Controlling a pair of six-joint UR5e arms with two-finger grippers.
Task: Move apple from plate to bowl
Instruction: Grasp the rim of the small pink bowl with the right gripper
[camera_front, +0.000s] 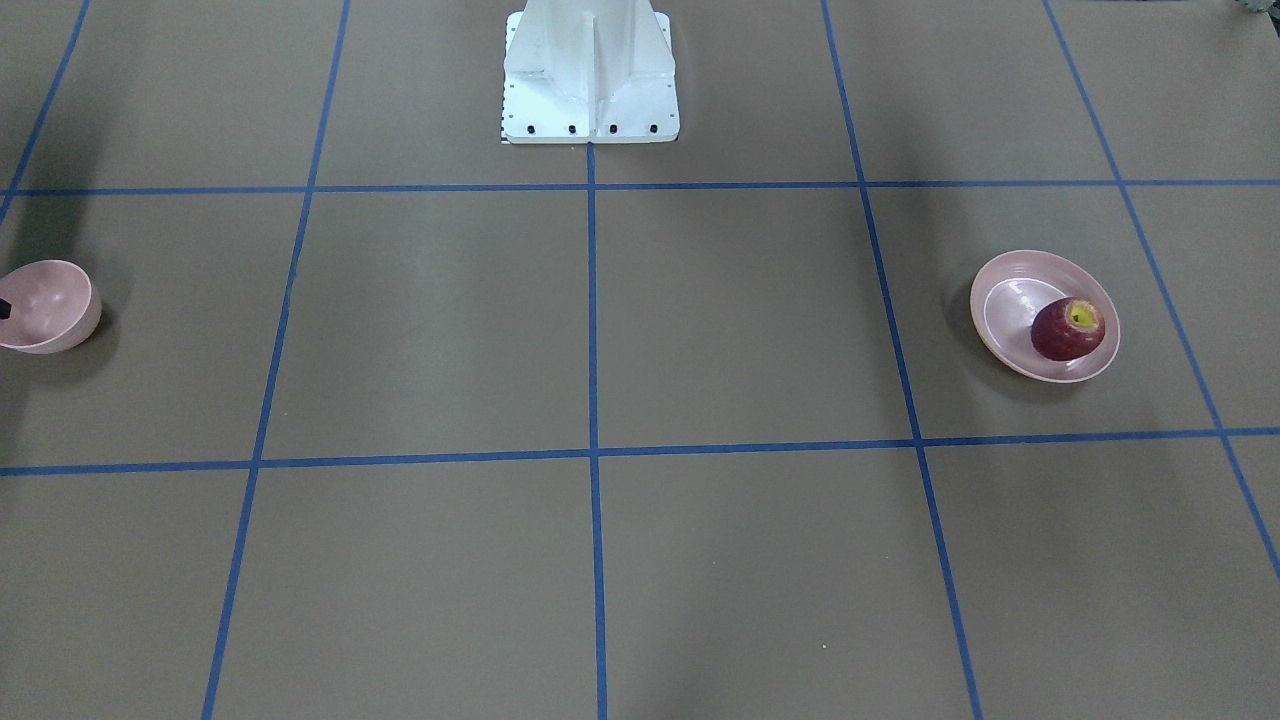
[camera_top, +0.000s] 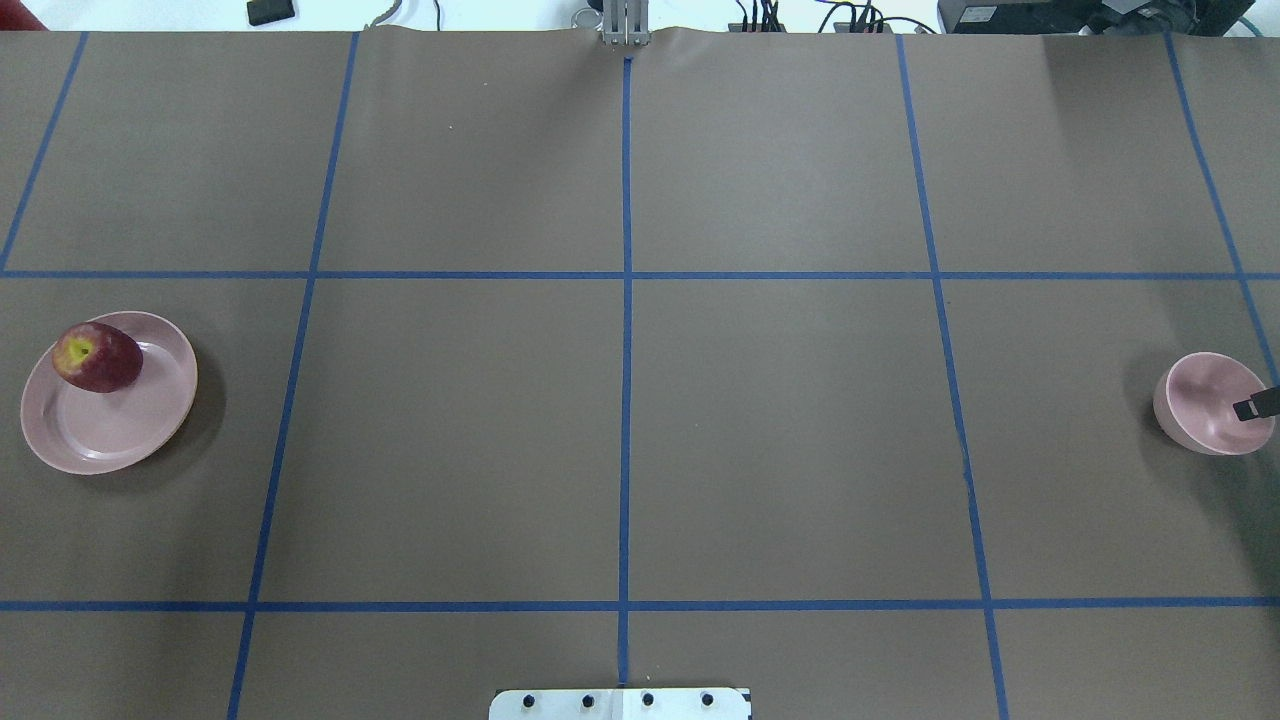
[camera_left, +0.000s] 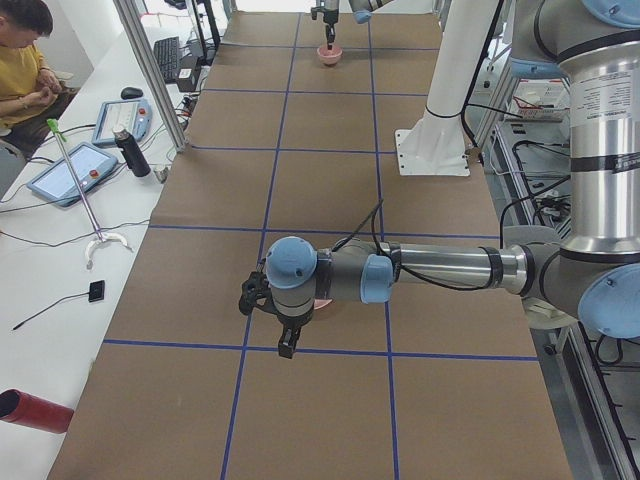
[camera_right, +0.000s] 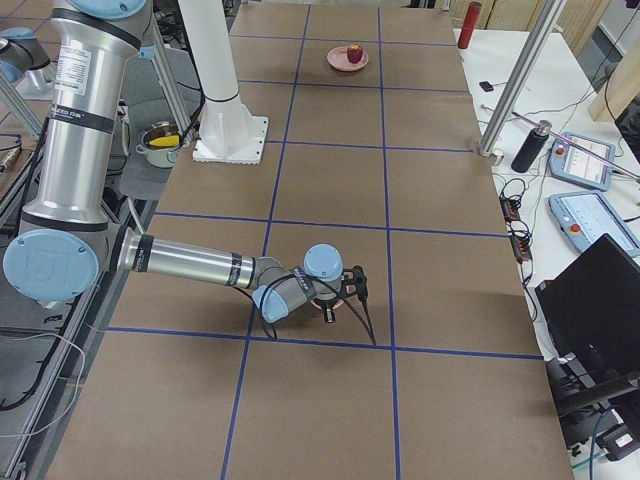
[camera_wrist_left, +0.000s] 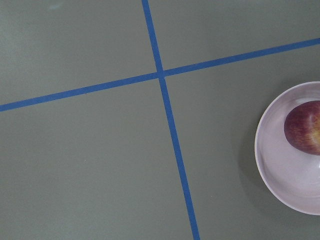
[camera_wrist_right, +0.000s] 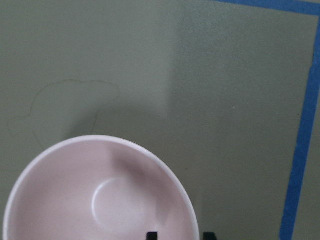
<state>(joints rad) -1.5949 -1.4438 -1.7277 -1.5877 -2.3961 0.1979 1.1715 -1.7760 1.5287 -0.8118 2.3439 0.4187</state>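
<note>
**Ana:** Since you have the overhead view up, what lies at its left edge?

**Ben:** The plate (camera_top: 110, 430), pale pink and shallow, flat on the brown worktop (camera_top: 780, 430). The apple (camera_top: 97, 357) rests in it on the far-left side, by the rim, with its yellow stem patch turned up.

**Ana:** And the left hand (camera_left: 287, 342)?

**Ben:** Only the side camera at that end catches it. It hangs fingers-down off the near arm, close to the plate, which peeks out pink behind the wrist. I cannot tell whether its jaws are parted or closed.

**Ana:** The middle?

**Ben:** Blue tape lines (camera_top: 626, 400) cross the worktop in a grid.

**Ana:** And the right side?

**Ben:** The bowl (camera_top: 1200, 395), small and deep, sits well apart from the plate, near the opposite edge. The right hand (camera_wrist_right: 180, 236) is low over its rim. Two dark fingertips (camera_wrist_right: 152, 235) show at the bottom of its wrist view, one over the bowl's inside and the other outside, with the rim running between them. That gap is far wider than the rim, so the hand stands partly open and grips nothing.
</note>
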